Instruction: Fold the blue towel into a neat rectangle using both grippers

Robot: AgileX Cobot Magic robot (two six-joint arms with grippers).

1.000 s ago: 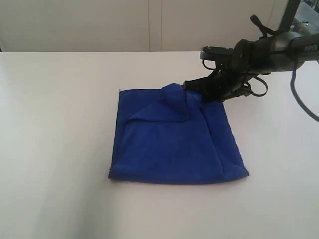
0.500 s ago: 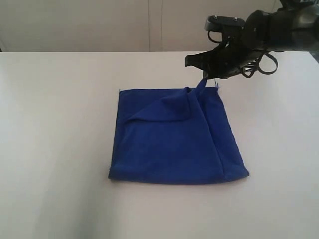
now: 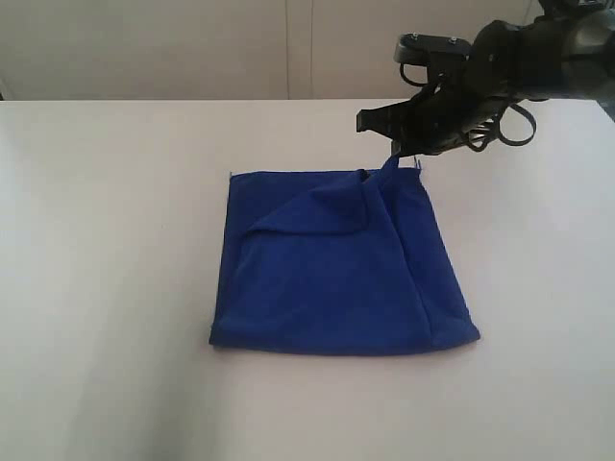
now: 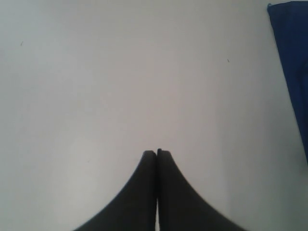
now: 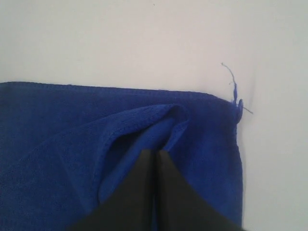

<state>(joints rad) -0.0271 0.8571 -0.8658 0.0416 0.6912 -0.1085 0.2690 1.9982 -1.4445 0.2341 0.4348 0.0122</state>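
Observation:
The blue towel lies folded to a rough square on the white table, with a loose flap across its far half. My right gripper hangs just above the towel's far right corner. It is shut on a fold of the towel, and a thin strip of cloth rises to its tips. In the right wrist view the closed gripper pinches that raised fold of towel. My left gripper is shut on nothing over bare table, with only an edge of the towel in its view. It does not show in the exterior view.
A loose thread sticks out from the towel's corner. Bare white table surrounds the towel on all sides, and a pale wall stands behind the far edge.
My right gripper has risen from the towel's surface and moved slightly toward the far edge, drawing a fold of cloth up with it. Over the last half second it has barely moved.

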